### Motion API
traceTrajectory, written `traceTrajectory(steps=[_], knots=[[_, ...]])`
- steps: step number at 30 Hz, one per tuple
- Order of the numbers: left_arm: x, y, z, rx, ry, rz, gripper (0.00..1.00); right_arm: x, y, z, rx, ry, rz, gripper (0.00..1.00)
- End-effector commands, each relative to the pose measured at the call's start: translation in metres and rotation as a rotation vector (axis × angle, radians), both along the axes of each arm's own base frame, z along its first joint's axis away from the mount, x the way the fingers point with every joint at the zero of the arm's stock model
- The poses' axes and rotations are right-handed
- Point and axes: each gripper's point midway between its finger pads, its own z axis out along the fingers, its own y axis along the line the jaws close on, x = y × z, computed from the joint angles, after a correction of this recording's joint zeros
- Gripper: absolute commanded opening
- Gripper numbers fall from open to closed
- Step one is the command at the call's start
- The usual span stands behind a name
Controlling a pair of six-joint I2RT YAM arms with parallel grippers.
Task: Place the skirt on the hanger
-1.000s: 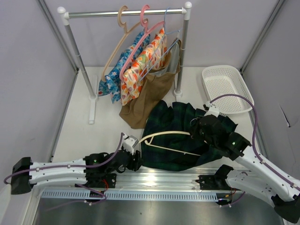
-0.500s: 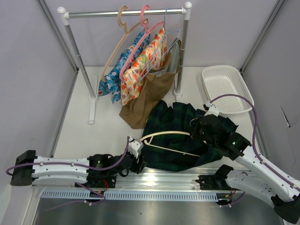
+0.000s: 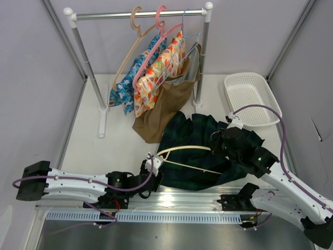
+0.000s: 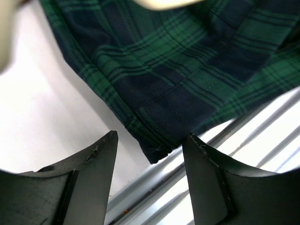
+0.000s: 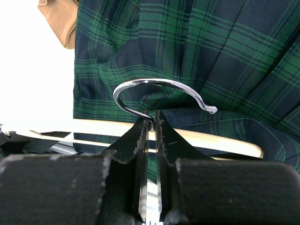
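Plaid green-and-navy cloth of the skirt lay spread on the white worktop. At its near-left corner the left fingers stood apart, holding nothing. The cream hanger lay across the skirt, and the right fingers were clamped on the base of its metal hook.

skirt: showing a dark green and navy plaid
hanger: looking pale cream, its hook gleaming silver
brown garment: hanging plain tan-brown
blue garment: carrying a pale print
orange garment: showing orange, yellow and white patches
basket: sitting white
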Motion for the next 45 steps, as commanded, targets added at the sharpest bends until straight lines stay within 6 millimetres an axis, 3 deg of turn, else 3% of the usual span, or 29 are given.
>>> traceTrajectory(steps=[1,7,21,27,38,45], knots=[[0.015,-0.004,0.022,-0.058,-0.064,0.093,0.62,0.003,0.005,0.021,0.066,-0.037,-0.005,0.0],[0.019,-0.004,0.025,-0.058,-0.098,0.094,0.55,0.004,0.003,0.023,0.065,-0.04,-0.008,0.0],[0.014,-0.012,0.024,-0.15,-0.039,0.101,0.0,0.007,0.0,0.021,0.068,-0.039,-0.028,0.0],[0.015,-0.013,0.016,-0.221,0.056,0.117,0.0,0.008,-0.001,0.02,0.066,-0.04,-0.034,0.0],[0.041,0.0,0.033,-0.406,0.183,0.196,0.0,0.006,-0.002,0.015,0.073,-0.059,-0.017,0.0],[0.048,0.0,0.026,-0.416,0.283,0.209,0.0,0.003,-0.006,0.011,0.08,-0.082,-0.013,0.0]])
